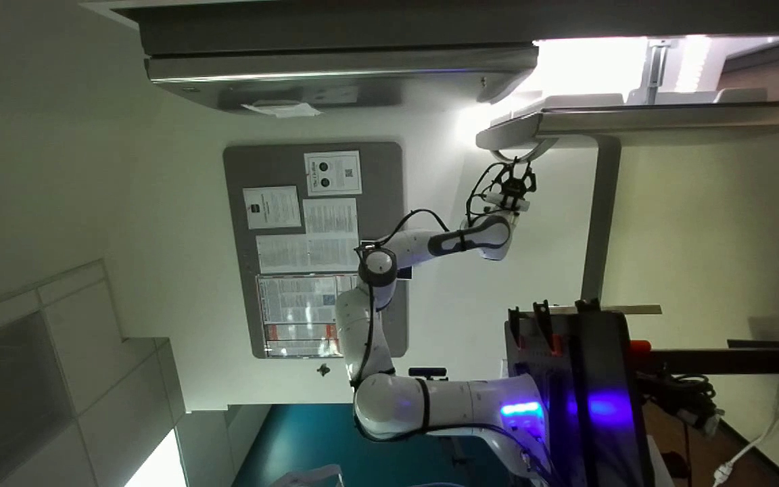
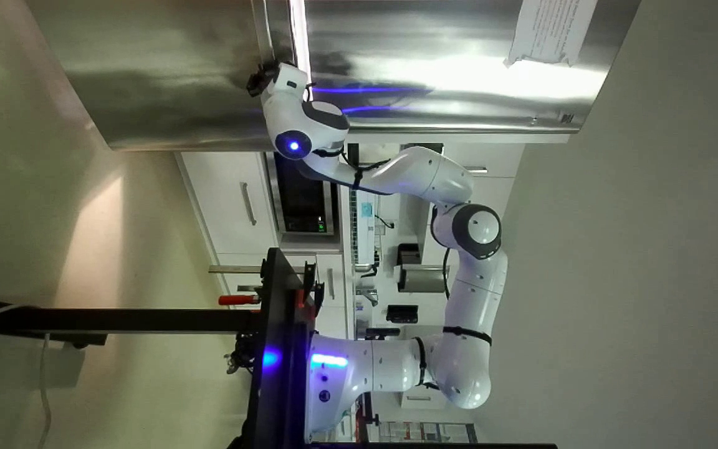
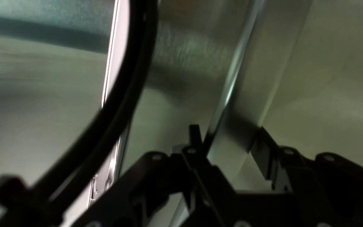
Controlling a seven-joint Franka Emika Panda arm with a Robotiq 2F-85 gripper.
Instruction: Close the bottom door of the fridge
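Observation:
In both exterior views the picture lies on its side. The bottom door (image 1: 673, 120) of the fridge (image 1: 335, 30) stands open, a drawer front pulled straight out from the cabinet, with the bright interior (image 1: 589, 64) showing in the gap. Its metal front (image 2: 172, 81) faces the arm. My gripper (image 1: 516, 164) is at the door's handle (image 1: 546, 145), near the edge beside the upper door. From the wrist, the flat handle bar (image 3: 247, 85) runs between the two fingers of the gripper (image 3: 227, 138), which is shut on it. The far side of the bar is hidden.
The upper door (image 1: 342, 78) is flush with the cabinet and carries a paper sheet (image 2: 552, 31). A dark robot stand (image 1: 585, 392) with clamps bears the arm's base. A grey board (image 1: 315, 250) with papers hangs on the wall. A black cable (image 3: 131, 82) loops past the wrist.

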